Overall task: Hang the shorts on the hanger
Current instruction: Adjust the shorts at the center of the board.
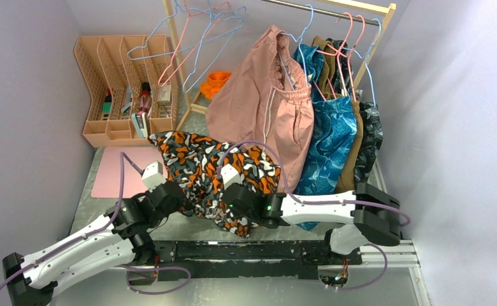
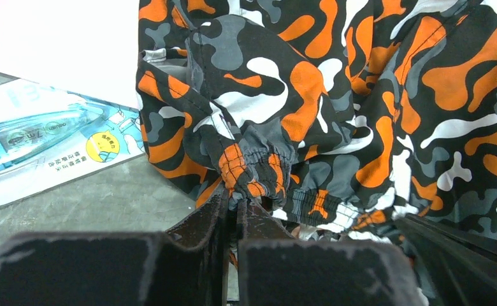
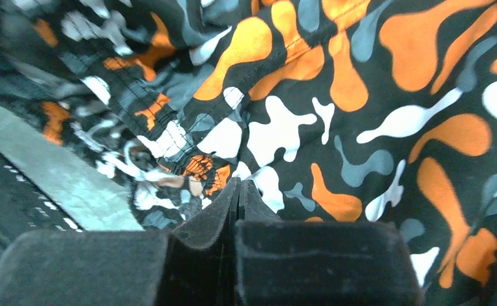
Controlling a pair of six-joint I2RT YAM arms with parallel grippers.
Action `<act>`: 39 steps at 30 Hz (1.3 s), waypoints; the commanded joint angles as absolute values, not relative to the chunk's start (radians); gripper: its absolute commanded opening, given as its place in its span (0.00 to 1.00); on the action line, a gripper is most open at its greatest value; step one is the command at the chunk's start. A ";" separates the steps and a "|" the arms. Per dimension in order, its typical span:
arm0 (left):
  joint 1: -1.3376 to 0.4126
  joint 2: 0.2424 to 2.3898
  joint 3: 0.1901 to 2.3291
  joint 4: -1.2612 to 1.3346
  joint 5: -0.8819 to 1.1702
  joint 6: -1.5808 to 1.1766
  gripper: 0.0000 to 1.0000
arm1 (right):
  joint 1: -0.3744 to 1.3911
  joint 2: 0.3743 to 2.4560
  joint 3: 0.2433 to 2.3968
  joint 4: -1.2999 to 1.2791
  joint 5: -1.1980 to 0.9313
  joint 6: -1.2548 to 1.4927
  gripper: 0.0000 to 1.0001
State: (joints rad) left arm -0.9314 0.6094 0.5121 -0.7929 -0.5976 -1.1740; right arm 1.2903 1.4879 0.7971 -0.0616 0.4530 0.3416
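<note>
At the far left stands a peach desk organiser [image 1: 122, 83], and in front of it a pink mat [image 1: 115, 172] lies on the table. In the left wrist view a blister pack [image 2: 42, 140] lies at the edge of this mat.

The left gripper [image 2: 236, 205] has its fingers pressed together on a gathered piece of the elastic waistband of the shorts [image 1: 198, 159], at their left edge. The shorts lie crumpled on the table, near the arms and about in the middle, with their long axis going from left to right between the two grippers.

The right gripper [image 3: 238, 191] is also closed but empty, with its bare fingertips over the right part of the garment.

The hanger [image 1: 163, 36] hangs among other blue and pink ones on the left end of the rail [image 1: 322, 9], far from both grippers and higher than the table. I judge that the left arm is nearer to it. The right gripper must next open and grasp the shorts, before I lift them and carry them away from the arms and a little left.

At the right, a pink garment [image 1: 265, 95] and a blue leaf-print one [image 1: 332, 140] hang on the rail.
</note>
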 commanded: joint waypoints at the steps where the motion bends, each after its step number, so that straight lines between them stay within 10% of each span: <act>1: -0.929 0.623 0.499 -0.761 -0.598 -1.169 0.07 | 1.266 1.427 0.778 -0.054 0.459 0.350 0.00; 25: -0.909 0.854 0.674 -0.663 -0.663 -0.981 0.07 | 0.960 1.387 0.870 -0.151 0.281 0.485 0.00; 31: -0.901 0.819 0.618 -0.642 -0.634 -0.985 0.07 | 1.189 1.218 0.806 -0.209 0.345 0.369 0.43; 39: -0.892 0.814 0.648 -0.641 -0.644 -0.965 0.07 | 1.479 1.165 0.789 -0.397 0.368 0.452 0.48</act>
